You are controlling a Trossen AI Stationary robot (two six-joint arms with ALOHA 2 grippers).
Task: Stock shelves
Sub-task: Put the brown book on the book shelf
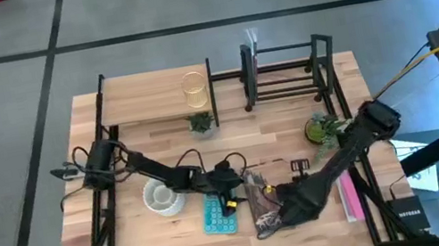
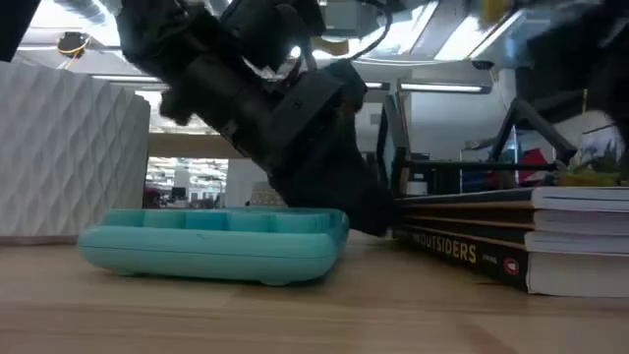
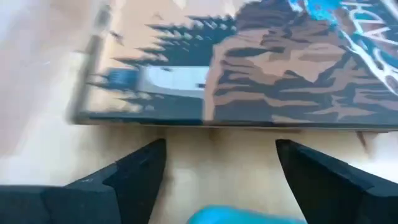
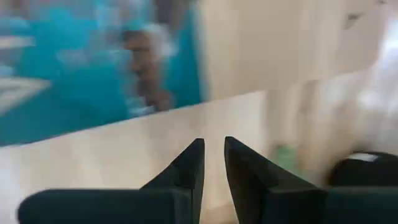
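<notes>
The shelves stand at the table's far edge: a light-wood board on black legs (image 1: 153,103) and a black bar rack (image 1: 283,71). Books (image 1: 262,199) lie in a pile near the table's middle front, and the low view shows the pile (image 2: 511,241) from the side. A teal calculator lies just left of them. My left gripper (image 1: 237,183) is open and low between calculator and books. In its wrist view the fingertips (image 3: 221,146) face the top book's edge (image 3: 236,118). My right gripper (image 4: 214,140) is nearly shut by the books' near end (image 1: 283,214).
A wire cup (image 1: 193,87) stands on the wood shelf, with a small plant (image 1: 200,124) in front of it. Another plant (image 1: 322,127) is at the right, a white bowl (image 1: 163,196) left of the calculator, and a pink flat item (image 1: 349,200) near the right edge.
</notes>
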